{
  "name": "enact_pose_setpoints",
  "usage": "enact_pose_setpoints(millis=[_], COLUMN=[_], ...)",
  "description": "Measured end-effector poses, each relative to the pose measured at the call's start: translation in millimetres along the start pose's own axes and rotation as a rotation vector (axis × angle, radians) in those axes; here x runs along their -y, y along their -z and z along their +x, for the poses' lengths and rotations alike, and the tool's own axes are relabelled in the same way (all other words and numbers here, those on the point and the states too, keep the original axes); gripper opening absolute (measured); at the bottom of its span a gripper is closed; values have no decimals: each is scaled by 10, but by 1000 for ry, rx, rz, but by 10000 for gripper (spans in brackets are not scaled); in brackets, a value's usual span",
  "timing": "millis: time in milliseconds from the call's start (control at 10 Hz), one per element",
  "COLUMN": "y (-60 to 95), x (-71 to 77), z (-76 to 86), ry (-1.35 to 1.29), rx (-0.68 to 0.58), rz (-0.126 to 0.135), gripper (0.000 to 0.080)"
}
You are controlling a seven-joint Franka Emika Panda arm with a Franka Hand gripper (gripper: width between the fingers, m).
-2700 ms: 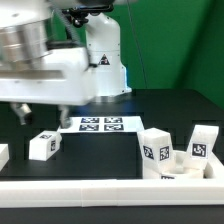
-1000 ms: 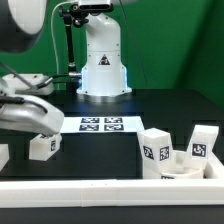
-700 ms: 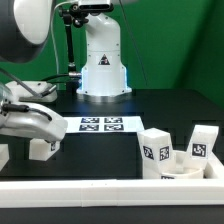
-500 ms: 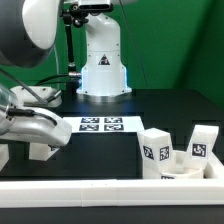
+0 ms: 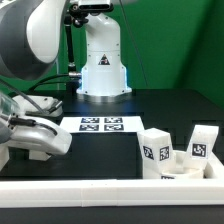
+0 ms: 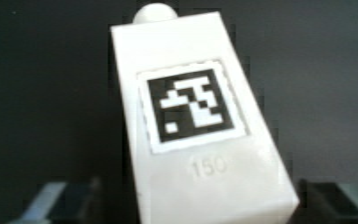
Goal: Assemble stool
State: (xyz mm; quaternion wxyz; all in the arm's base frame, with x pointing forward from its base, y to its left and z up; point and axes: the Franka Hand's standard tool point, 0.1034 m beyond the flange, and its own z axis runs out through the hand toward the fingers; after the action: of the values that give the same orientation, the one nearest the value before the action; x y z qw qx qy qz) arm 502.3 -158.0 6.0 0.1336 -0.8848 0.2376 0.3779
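A white stool leg [image 6: 185,110] with a black-and-white marker tag fills the wrist view, standing between my gripper's [image 6: 194,205] two dark fingers [image 6: 60,200]. A narrow dark gap shows on each side of it, so the jaws are open around it. In the exterior view my gripper [image 5: 38,150] is low over the table at the exterior view's left and hides most of that leg. Two more tagged legs [image 5: 157,150] [image 5: 203,143] stand upright at the exterior view's right.
The marker board [image 5: 100,124] lies flat in the middle of the black table. The arm's white base [image 5: 102,60] stands behind it. A long white rim bar [image 5: 110,190] runs along the front edge. Another white piece [image 5: 3,157] sits at the far left edge.
The hand has come down and forward over the left leg, which stood in plain sight a second ago and is now mostly covered. The legs on the right have not moved.
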Motion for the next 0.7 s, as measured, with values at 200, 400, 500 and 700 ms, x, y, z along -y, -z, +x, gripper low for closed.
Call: enact_pose_setpoints(millis=[200, 400, 500, 700], y=[2, 2, 2, 5], x=[-9, -10, -10, -10], z=[1, 1, 1, 1], ry=[-2, -2, -2, -3], rx=[0, 0, 0, 0], rz=[1, 1, 1, 1], gripper=[337, 337, 337, 337])
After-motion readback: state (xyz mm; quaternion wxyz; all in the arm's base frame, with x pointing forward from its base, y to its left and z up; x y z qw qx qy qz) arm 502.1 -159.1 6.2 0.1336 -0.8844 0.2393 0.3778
